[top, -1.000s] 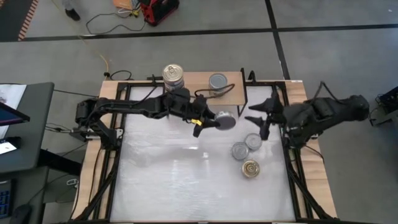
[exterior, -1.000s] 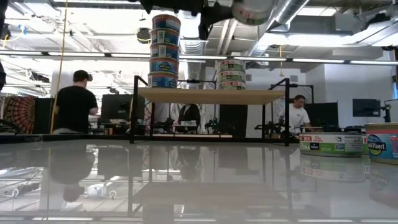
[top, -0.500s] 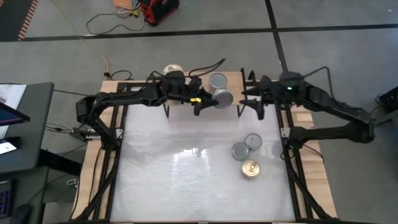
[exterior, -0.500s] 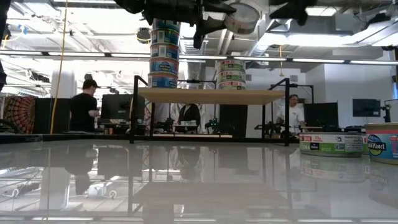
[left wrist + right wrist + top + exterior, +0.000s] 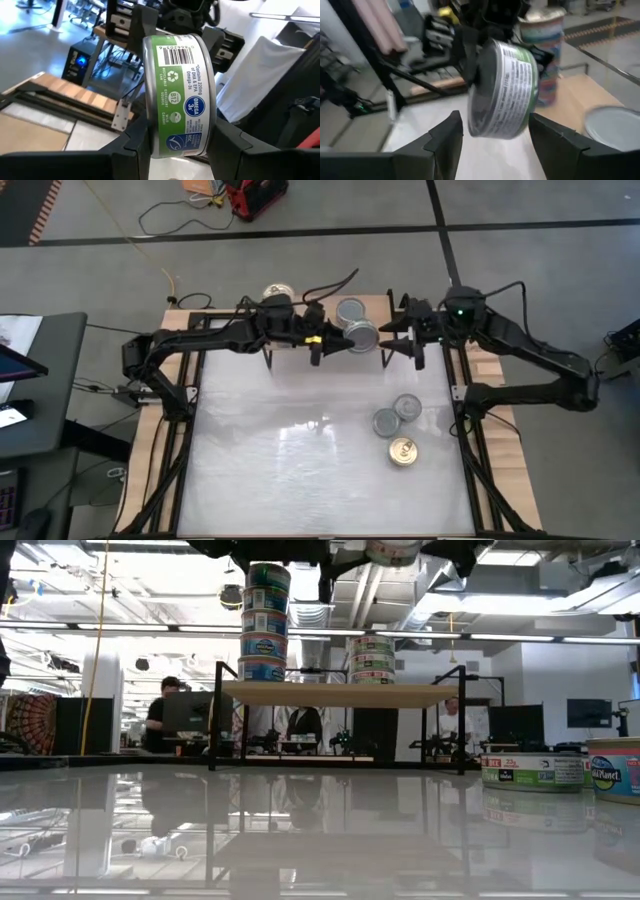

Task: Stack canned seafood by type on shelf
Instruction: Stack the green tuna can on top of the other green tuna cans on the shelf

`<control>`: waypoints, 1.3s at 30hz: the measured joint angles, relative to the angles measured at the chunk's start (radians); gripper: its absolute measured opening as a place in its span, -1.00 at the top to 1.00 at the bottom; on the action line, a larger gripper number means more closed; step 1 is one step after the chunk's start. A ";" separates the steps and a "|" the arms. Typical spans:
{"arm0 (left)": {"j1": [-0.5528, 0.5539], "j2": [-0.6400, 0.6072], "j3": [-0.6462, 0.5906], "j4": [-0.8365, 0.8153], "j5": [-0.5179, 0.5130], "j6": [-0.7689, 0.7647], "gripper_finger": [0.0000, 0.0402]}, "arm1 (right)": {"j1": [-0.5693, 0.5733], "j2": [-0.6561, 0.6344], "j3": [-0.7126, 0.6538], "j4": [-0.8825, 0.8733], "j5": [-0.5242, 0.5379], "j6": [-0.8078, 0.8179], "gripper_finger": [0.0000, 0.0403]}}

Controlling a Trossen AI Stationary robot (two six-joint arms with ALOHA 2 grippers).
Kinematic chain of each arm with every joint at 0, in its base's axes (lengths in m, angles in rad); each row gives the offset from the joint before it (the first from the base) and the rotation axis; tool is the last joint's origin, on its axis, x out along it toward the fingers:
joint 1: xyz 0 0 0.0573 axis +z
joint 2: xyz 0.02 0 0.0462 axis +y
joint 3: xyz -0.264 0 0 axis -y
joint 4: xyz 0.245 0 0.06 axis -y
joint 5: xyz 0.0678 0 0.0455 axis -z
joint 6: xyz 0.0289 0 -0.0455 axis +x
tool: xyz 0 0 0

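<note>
Handover above the shelf [image 5: 310, 308].
Your left gripper [image 5: 340, 343] pinches a can [image 5: 362, 336] on edge; your right gripper [image 5: 398, 340] faces it, jaws spread.

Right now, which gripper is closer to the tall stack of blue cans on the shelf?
Left. The left gripper, clamping a green-label can, is right beside the tall stack; the right gripper hangs open farther off, beyond that can.
</note>
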 joint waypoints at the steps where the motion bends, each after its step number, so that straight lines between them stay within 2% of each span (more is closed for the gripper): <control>1: -0.004 0.000 0.000 0.002 0.000 0.000 0.33 | 0.000 0.000 0.000 0.002 -0.001 0.007 -0.29; 14: -0.050 0.000 0.000 0.007 -0.062 0.046 0.33 | 0.034 0.031 0.000 0.081 -0.003 0.032 -0.34; 22: -0.064 0.000 0.000 0.006 -0.101 0.060 0.33 | 0.061 0.109 0.000 0.133 -0.004 0.063 -0.33; 26: -0.068 0.000 0.000 0.002 -0.100 0.061 0.33 | 0.062 0.121 0.000 0.162 -0.004 0.059 -0.22; 33: -0.068 -0.003 0.000 0.001 -0.095 0.074 0.33 | 0.062 0.115 0.000 0.159 -0.015 0.093 0.19; 36: -0.068 -0.005 0.000 0.000 -0.096 0.089 0.31 | 0.062 0.114 0.000 0.162 -0.022 0.114 0.22; 39: -0.074 -0.005 0.000 -0.001 -0.106 0.121 0.14 | 0.061 0.110 0.000 0.159 -0.027 0.111 0.22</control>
